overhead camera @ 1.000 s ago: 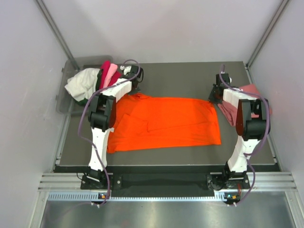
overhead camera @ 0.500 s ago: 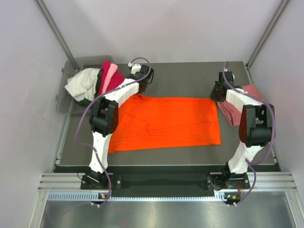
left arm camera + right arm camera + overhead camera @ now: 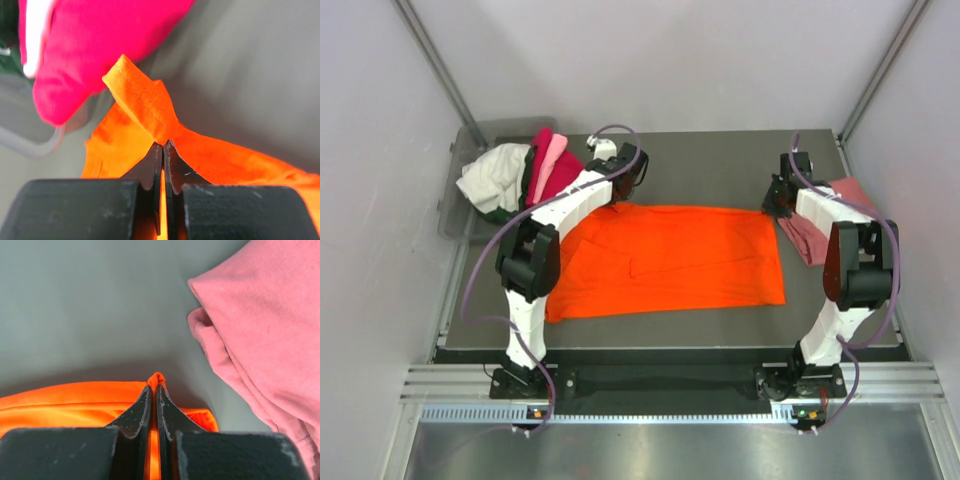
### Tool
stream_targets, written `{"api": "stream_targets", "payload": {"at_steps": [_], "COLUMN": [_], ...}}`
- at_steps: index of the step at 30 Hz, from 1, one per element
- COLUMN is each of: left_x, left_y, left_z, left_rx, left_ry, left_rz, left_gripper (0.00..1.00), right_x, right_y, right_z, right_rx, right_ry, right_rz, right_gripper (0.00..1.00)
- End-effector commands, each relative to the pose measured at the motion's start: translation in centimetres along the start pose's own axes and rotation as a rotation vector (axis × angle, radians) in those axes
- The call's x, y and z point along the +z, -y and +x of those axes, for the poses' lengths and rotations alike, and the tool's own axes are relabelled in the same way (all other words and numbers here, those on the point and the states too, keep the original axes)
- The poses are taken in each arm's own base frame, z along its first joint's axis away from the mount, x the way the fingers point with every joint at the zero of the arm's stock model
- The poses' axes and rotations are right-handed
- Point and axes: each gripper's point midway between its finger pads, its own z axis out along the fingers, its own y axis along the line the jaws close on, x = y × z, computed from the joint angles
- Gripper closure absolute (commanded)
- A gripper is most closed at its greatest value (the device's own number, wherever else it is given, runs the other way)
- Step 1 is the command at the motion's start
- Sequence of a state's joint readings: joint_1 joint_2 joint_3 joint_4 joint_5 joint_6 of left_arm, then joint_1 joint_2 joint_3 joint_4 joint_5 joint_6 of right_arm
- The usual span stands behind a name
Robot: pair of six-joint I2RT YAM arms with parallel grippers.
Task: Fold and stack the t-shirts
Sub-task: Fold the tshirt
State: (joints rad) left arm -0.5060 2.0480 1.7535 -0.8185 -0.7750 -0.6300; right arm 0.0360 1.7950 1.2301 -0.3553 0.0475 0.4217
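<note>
Two corners of the orange t-shirt (image 3: 670,262) are pinched, one by each arm: the left gripper (image 3: 163,147) is clamped on the far-left corner, with cloth bunched up past its tips, and the right gripper (image 3: 153,386) is closed on the far-right corner. The shirt lies spread over the middle of the table (image 3: 720,160), its long axis running left to right. The held far hem therefore spans between the two arms, and the free body lies toward the near edge. A fold, I judge, means carrying that hem toward the near edge with both arms together. Just beside the right gripper, at the right edge, lies the salmon-pink t-shirt (image 3: 260,340), close enough to snag. At the far-left corner the grey bin (image 3: 452,215) holds a magenta t-shirt (image 3: 100,40) and a white t-shirt (image 3: 488,182), the magenta one hanging near the left gripper.
</note>
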Motion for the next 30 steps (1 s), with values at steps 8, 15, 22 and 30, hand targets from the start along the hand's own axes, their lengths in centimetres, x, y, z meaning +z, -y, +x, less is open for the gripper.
{"api": "stream_targets", "payload": {"at_steps": [8, 15, 22, 30], "left_x": [-4.4, -6.0, -8.0, -8.7], "left_y": [-4.2, -5.1, -5.6, -7.3], "left_z": [2.5, 4.3, 5.7, 8.1], "left_rx": [-0.057, -0.1, -0.138, -0.175], "left_ry": [-0.025, -0.036, -0.055, -0.086], "left_rz": [-0.094, -0.07, -0.021, -0.111], "left_gripper": [1.0, 1.0, 1.0, 1.0], "right_x": [-2.5, -4.2, -4.5, -4.3], "right_y": [0.6, 0.1, 0.4, 0.4], "right_z": [-1.1, -1.9, -1.2, -0.5], "right_rx": [0.003, 0.023, 0.013, 0.022], "right_ry": [0.072, 0.208, 0.209, 0.191], "right_rz": [0.012, -0.056, -0.064, -0.068], "right_gripper": [1.0, 1.0, 1.0, 1.0]}}
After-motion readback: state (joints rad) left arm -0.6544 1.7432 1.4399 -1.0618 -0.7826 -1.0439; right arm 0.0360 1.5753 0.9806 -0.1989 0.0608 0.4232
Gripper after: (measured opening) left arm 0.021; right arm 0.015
